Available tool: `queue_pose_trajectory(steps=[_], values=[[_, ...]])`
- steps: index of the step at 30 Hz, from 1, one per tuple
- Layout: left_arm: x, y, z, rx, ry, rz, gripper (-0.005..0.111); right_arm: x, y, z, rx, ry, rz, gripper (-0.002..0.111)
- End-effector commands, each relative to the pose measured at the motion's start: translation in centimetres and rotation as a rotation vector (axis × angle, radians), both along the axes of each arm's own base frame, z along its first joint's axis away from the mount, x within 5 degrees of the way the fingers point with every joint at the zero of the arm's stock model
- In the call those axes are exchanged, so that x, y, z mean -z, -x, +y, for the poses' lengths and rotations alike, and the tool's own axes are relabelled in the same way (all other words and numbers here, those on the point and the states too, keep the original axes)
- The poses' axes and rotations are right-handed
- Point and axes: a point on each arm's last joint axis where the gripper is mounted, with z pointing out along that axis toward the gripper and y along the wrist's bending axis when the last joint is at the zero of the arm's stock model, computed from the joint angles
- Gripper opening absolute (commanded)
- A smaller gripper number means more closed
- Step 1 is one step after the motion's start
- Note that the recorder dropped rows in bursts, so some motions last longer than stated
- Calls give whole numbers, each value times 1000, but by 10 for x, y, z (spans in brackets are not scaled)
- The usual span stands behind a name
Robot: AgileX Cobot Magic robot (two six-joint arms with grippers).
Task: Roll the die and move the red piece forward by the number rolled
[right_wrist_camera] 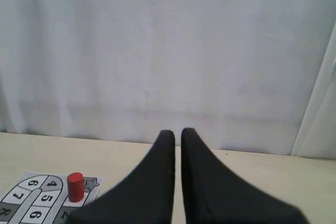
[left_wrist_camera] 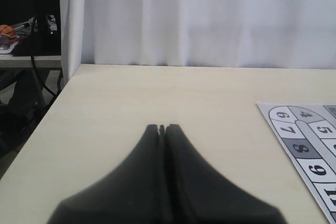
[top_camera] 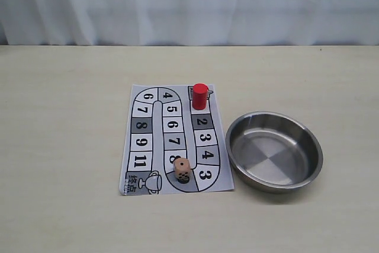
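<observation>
Die point(top_camera: 183, 170): on game board point(top_camera: 142, 146), near steel bowl point(top_camera: 274, 151) for rolling. Red piece point(top_camera: 199, 96): upright on start square. Left gripper point(left_wrist_camera: 162, 128): pressed together, empty. Right gripper point(right_wrist_camera: 174, 132): barely parted, empty.

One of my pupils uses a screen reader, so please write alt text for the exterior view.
A printed game board with a numbered winding track lies on a pale table; the red piece stands upright at its far end and the die rests near its close edge. An empty metal bowl sits to the right, beside the board.
</observation>
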Motion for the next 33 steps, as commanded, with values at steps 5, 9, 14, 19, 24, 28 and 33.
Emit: queue_pose_trajectory(steps=[5,9,14,19,24,28,33], values=[[-1,0,-1,12,7,-11,0,35,-35,2,3,7,-169,4],[-1,0,-1,12,7,-11,0,61,-49,3,0,4,-234,4],[-1,0,-1,12,7,-11,0,98,-61,4,-2,6,-209,4],[-1,0,-1,12,7,-11,0,114,-64,4,-3,6,-195,4],[-1,0,-1,12,7,-11,0,120,-65,3,18,7,-135,4],[-1,0,-1,12,7,-11,0,124,-66,0,70,-30,-89,4],[-1,0,-1,12,7,-11,0,132,-66,-2,112,-56,-3,4]])
